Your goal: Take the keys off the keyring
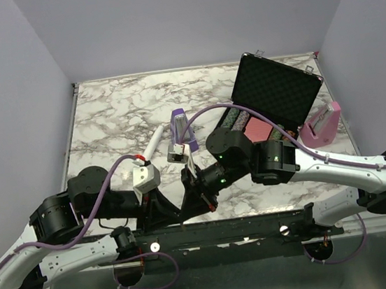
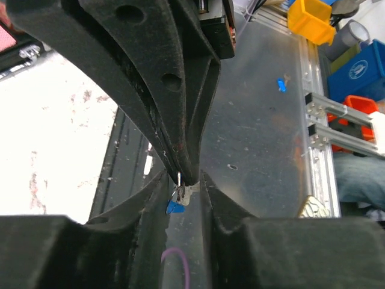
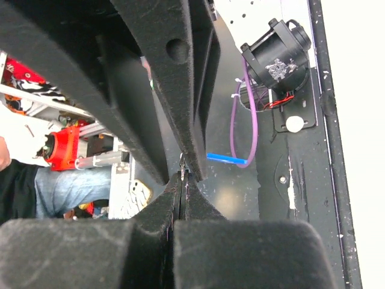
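Observation:
Both arms meet over the table's near edge. My right gripper (image 3: 183,179) is shut, pinching the thin wire keyring (image 3: 182,161) at its fingertips. In the left wrist view the right gripper (image 2: 185,173) comes down from above, and the keyring (image 2: 178,188) hangs from it with a tiny silver key (image 2: 189,192) and a small blue tag (image 2: 174,208). My left gripper (image 2: 184,191) stands round this bundle, its jaws narrowly apart, with one finger on each side. The ring's side lies against the left finger and the key points toward the right one. From above, the left gripper (image 1: 181,206) and right gripper (image 1: 192,187) overlap.
On the marble table stand a purple metronome (image 1: 180,128), a white pen-like stick (image 1: 152,144), an open black case (image 1: 275,95) and a pink object (image 1: 321,125). Below the grippers run the black base rail and a purple cable (image 3: 246,120). Bins (image 2: 310,18) stand beyond the table.

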Action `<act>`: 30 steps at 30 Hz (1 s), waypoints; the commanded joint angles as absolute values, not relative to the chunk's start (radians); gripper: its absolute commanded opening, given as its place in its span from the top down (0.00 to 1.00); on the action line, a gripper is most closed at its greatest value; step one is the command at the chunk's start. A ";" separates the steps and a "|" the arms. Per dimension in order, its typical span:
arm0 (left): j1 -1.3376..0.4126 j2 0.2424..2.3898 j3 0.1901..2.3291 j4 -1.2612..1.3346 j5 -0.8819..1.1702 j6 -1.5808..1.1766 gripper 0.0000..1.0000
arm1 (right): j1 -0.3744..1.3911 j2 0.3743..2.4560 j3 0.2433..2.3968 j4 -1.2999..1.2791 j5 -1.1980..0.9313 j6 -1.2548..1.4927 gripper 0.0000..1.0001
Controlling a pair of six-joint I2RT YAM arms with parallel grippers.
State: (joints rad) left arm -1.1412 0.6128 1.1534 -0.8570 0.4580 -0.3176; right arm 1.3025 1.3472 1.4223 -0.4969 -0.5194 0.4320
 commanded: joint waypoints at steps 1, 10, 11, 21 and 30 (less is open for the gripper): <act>-1.144 0.620 1.152 -0.845 0.502 -0.322 0.75 | 1.310 1.321 1.445 -0.514 -0.492 0.417 0.99; -1.144 0.635 1.177 -0.868 0.508 -0.336 1.00 | 1.310 1.298 1.431 -0.515 -0.463 0.419 0.99; -1.146 0.634 1.174 -0.865 0.511 -0.339 1.00 | 1.310 1.293 1.431 -0.512 -0.460 0.419 0.99; -1.146 0.608 1.121 -0.766 0.342 -0.466 1.00 | 1.312 1.238 1.390 -0.454 -0.361 0.446 0.99; -1.144 0.565 1.088 -0.657 0.213 -0.541 1.00 | 1.312 1.172 1.306 -0.327 -0.290 0.503 0.74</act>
State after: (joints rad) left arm -1.1412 0.5800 1.1042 -0.7189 0.3199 -0.4900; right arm 1.3098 1.2140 1.3392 -0.4423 -0.3553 0.4641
